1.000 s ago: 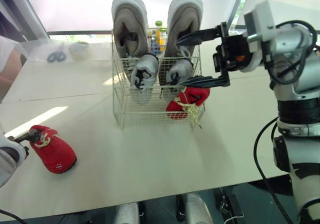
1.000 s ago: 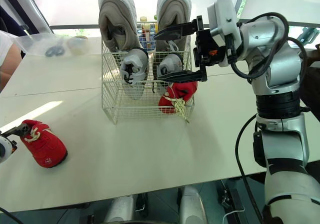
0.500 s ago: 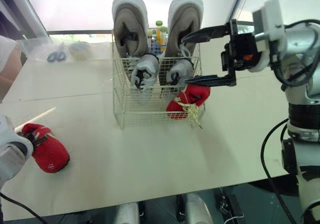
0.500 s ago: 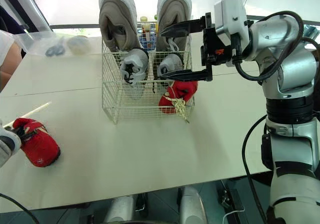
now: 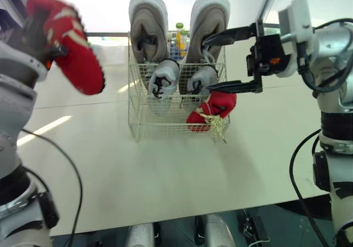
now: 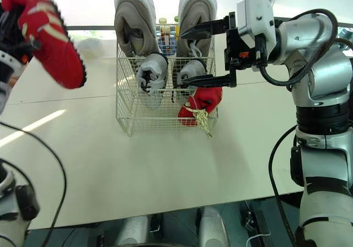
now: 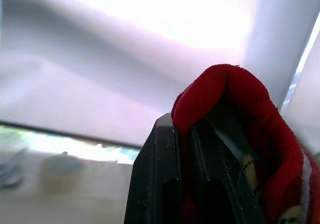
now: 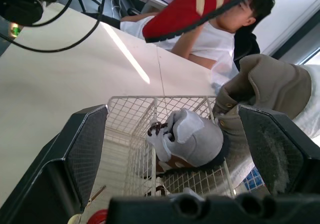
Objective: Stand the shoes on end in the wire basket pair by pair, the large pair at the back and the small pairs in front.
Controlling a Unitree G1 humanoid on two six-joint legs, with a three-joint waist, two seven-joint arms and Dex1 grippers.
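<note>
Since the white bench has given up the small red shoe, now lifted high at the left, the likely remaining step is standing it beside its red mate in the white wire basket, in front of the large grey pair. The left gripper is clamped on the shoe's collar with the arm raised, while the right gripper hovers at the basket's right side, spread wide and empty.

Silver-grey arm shells, looping black cables, and a black-fingered right gripper
</note>
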